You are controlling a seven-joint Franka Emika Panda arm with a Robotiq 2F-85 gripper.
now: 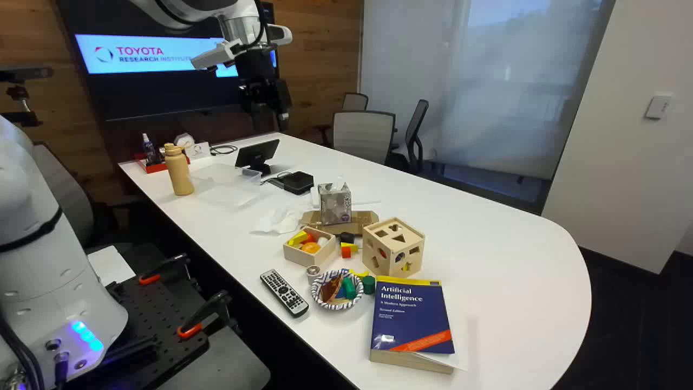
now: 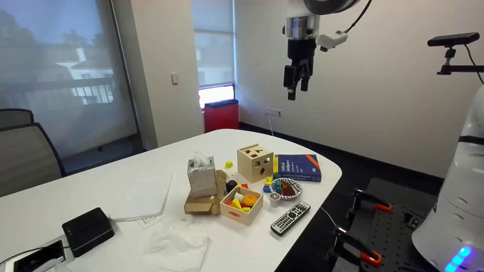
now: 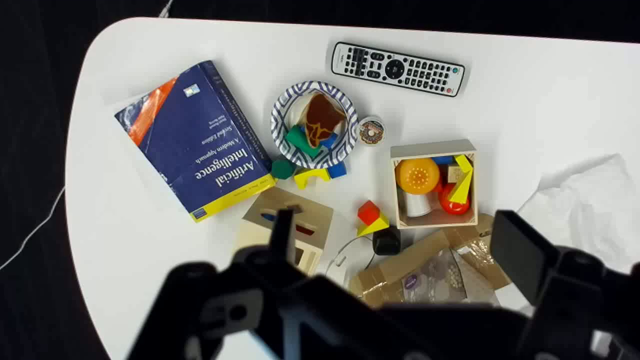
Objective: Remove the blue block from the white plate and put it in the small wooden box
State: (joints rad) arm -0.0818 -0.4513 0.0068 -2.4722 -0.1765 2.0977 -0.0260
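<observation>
Blue and white zigzags ring the white plate (image 3: 278,122), which sits near the edge of the table (image 1: 503,271), a thick textbook (image 3: 197,144) on one side of it and a remote control (image 3: 398,69) on the other. Looking down through the wrist view, I can pick out the blue block (image 3: 329,140) lying on that plate, partly hidden by a brown toy piece (image 3: 325,117) and near a green block (image 3: 300,139). Another blue piece (image 3: 338,170) lies just outside the rim, beside a yellow arch (image 3: 310,176).

Close by stands the small wooden box (image 3: 432,149), pale and open at the top, with plenty in it: an orange toy (image 3: 419,175), a white cup (image 3: 418,204), a round red piece (image 3: 454,205), some yellow pieces (image 3: 461,187) and a sliver of blue (image 3: 443,160). A little round tub (image 3: 372,131) sits between plate and box. Just beside the textbook is a wooden cube (image 2: 246,166) with shaped holes, and next to the box I see a tissue box (image 2: 201,177) standing by brown cardboard (image 2: 202,208).

High over all this hangs the gripper (image 2: 298,90), well above the table in both exterior views. Its fingers (image 3: 520,255) stand wide apart, with the block, the plate and the box all far below them.
</observation>
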